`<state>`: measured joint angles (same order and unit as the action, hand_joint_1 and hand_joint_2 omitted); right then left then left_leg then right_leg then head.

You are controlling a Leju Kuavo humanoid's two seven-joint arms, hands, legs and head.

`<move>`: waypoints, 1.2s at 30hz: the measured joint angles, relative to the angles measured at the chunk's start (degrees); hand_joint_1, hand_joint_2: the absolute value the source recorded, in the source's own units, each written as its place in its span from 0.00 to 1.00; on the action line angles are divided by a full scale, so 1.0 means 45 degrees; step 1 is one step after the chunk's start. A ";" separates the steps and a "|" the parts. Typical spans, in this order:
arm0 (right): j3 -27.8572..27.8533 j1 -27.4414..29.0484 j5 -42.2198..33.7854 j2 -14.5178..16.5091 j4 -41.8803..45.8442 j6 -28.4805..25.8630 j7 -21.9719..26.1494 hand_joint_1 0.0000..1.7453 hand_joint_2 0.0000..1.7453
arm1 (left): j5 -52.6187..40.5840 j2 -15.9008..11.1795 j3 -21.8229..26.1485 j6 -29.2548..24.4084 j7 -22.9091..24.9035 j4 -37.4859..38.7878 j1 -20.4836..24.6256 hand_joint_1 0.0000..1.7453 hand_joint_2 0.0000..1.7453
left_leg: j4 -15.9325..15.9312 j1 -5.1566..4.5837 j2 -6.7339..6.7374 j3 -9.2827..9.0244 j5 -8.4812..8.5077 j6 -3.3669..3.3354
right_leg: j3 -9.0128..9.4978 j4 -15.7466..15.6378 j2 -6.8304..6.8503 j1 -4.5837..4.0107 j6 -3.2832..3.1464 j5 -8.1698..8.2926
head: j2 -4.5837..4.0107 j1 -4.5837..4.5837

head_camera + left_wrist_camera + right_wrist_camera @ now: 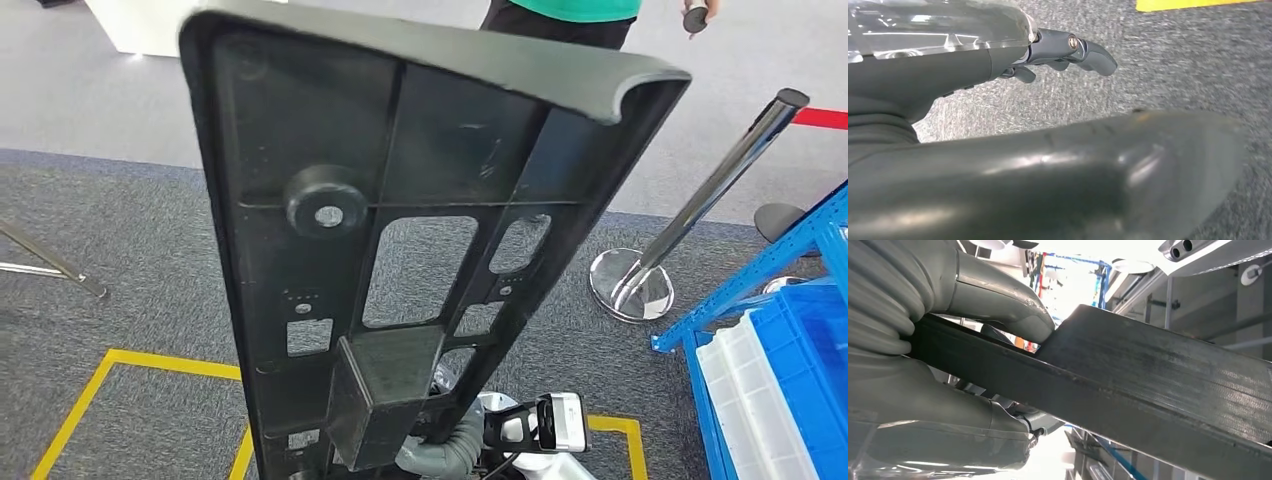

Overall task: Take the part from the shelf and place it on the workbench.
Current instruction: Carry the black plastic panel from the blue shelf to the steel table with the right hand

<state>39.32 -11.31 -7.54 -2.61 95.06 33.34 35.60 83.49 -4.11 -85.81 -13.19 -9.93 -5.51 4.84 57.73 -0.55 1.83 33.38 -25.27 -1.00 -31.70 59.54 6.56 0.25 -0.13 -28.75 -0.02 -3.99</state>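
A large black plastic part (400, 200), a ribbed panel with several cut-outs and a curled top edge, stands upright close in front of the head view. My right hand (445, 445) grips it at its lower end, below the boxy lug. In the right wrist view the thumb and fingers (998, 300) clamp the part's dark edge (1158, 375) from both sides. My left hand (1013, 55) hangs over the grey carpet with its fingers (1088, 52) extended and nothing in it.
A chrome stanchion post (700, 200) with a round base (630, 285) stands to the right, carrying a red belt (822, 118). A blue rack (760, 270) with blue and white bins (800, 370) is at far right. Yellow floor tape (90, 390) runs below. A person (570, 15) stands ahead.
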 joint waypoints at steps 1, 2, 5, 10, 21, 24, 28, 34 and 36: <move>0.0007 -0.0006 -0.0005 0.0001 0.0000 -0.0001 0.0000 1.00 1.00 | 0.0001 0.0005 0.0005 0.0005 -0.0017 0.0000 -0.0007 0.00 0.00 | -0.0100 0.0048 -0.0152 -0.0084 0.0056 -0.0053 | -0.0094 0.0289 -0.0353 0.0023 0.0071 -0.0190 | 0.0000 0.0002; 0.0013 0.0004 -0.0009 -0.0005 -0.0002 -0.0006 0.0000 1.00 1.00 | 0.0002 0.0011 0.0010 0.0013 -0.0044 0.0000 0.0011 0.00 0.00 | -0.0168 0.0100 -0.0292 -0.0151 0.0101 -0.0099 | -0.0338 0.0827 -0.0782 0.0050 0.0128 -0.0489 | 0.0000 0.0004; 0.0022 0.0152 0.0016 -0.0069 -0.0057 -0.0036 0.0002 1.00 1.00 | 0.0005 0.0020 0.0065 0.0033 -0.0176 0.0000 0.0078 0.00 0.00 | -0.0157 0.0108 -0.0786 -0.0121 0.0111 -0.0169 | -0.1523 0.3018 -0.1371 0.0103 0.0215 -0.1339 | 0.0000 0.0003; 0.0022 0.0221 0.0059 -0.0125 -0.0114 -0.0041 0.0013 1.00 1.00 | 0.0005 0.0016 0.0290 0.0036 -0.0251 0.0000 0.0053 0.00 0.00 | 0.0198 0.0232 -0.1691 -0.0016 -0.0052 0.0059 | -0.0658 0.0727 -0.2171 0.0342 0.0341 0.0213 | 0.0000 0.0003; -0.0005 0.0351 0.0069 -0.0172 0.0019 -0.0106 0.0015 1.00 1.00 | 0.0005 0.0012 0.0335 0.0023 -0.0314 -0.0001 0.0077 0.00 0.00 | 0.3893 0.0320 -0.0517 0.2120 -0.1551 0.0692 | -0.0226 -0.0028 -0.1076 0.0187 -0.0244 0.0152 | 0.0000 -0.0018; -0.0005 0.0370 0.0073 -0.0176 0.0023 -0.0153 0.0015 1.00 1.00 | 0.0005 0.0016 0.0335 0.0032 -0.0341 0.0000 0.0015 0.00 0.00 | 0.2143 0.0281 -0.0187 0.1235 -0.0477 0.0574 | -0.0076 -0.0030 -0.0593 0.0144 -0.0204 0.0031 | 0.0000 -0.0018; -0.0005 0.0413 0.0137 -0.0182 0.0055 -0.0214 0.0015 1.00 1.00 | 0.0005 0.0029 0.0335 0.0063 -0.0357 -0.0001 0.0064 0.00 0.00 | 0.0355 0.0005 0.0466 0.0341 -0.0029 0.0163 | 0.0095 -0.0069 -0.0101 0.0053 0.0020 -0.0106 | 0.0000 -0.0018; -0.0026 0.0692 0.0352 -0.0242 0.0220 -0.0218 0.0015 1.00 1.00 | 0.0005 0.0163 0.0335 0.0124 -0.0429 -0.0005 0.0069 0.00 0.00 | -0.0001 0.0165 -0.0417 0.0113 0.0118 -0.0189 | -0.0827 0.2075 -0.1274 0.0127 0.0331 -0.1307 | 0.0000 -0.0017; -0.0035 0.0823 0.0417 -0.0317 0.0201 -0.0197 0.0016 1.00 1.00 | 0.0005 0.0193 0.0335 0.0124 -0.0493 -0.0005 0.0088 0.00 0.00 | 0.0018 0.0163 -0.0771 0.0113 0.0104 -0.0208 | -0.1619 0.3353 -0.1405 0.0128 0.0358 -0.1604 | 0.0000 -0.0018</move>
<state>39.16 -7.61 -5.66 -4.03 95.96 32.46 35.68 83.52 -3.25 -84.30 -12.63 -12.15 -5.53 5.23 57.81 0.19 -1.64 33.89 -24.81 -1.94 -38.98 74.63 0.24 0.83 1.48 -35.96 -0.02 -4.07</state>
